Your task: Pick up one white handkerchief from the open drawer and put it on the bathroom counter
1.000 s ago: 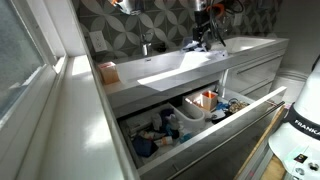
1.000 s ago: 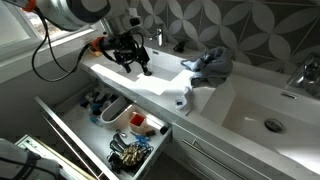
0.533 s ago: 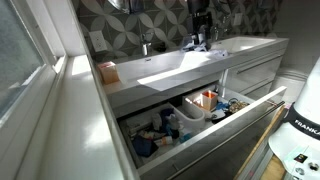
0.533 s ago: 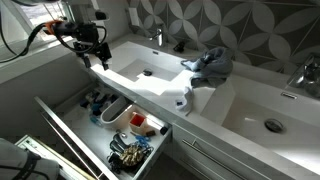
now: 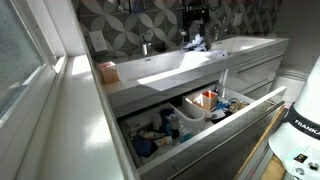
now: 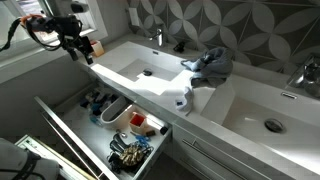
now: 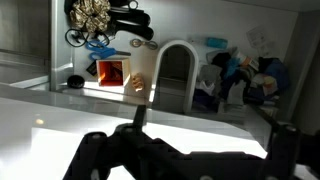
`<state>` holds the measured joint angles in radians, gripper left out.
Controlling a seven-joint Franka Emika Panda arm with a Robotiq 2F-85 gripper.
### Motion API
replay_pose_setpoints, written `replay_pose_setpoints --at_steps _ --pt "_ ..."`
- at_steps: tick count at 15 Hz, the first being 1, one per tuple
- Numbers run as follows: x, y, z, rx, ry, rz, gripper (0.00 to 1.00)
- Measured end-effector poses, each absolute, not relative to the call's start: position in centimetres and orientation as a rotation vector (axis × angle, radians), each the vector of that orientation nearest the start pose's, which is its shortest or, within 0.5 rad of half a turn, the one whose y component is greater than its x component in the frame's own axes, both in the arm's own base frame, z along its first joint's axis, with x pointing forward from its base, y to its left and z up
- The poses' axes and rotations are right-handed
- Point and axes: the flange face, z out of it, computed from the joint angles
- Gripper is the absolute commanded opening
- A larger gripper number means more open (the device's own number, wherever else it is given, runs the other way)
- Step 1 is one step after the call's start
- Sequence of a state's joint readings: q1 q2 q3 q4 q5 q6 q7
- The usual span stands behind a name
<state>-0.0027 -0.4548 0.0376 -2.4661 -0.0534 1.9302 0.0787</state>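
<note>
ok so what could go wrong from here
1. The white cloth lies right at the front edge of the counter, above the open drawer; a nudge could tip it in.
2. The gripper hangs above the counter's end; going down into the drawer, it could clip that edge.
3. The drawer is crowded with blue cloths and orange items; a grasp there may snag extras.

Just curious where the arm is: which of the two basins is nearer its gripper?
The basin above the open drawer; the gripper hangs beyond its outer end. The other basin lies past the blue cloth.
</note>
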Motion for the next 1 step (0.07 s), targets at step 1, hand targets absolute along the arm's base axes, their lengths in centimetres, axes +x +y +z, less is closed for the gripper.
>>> replay_pose_setpoints --at_steps 1 --pt "39.38 1.19 45.13 -3.211 0.043 0.111 1.0"
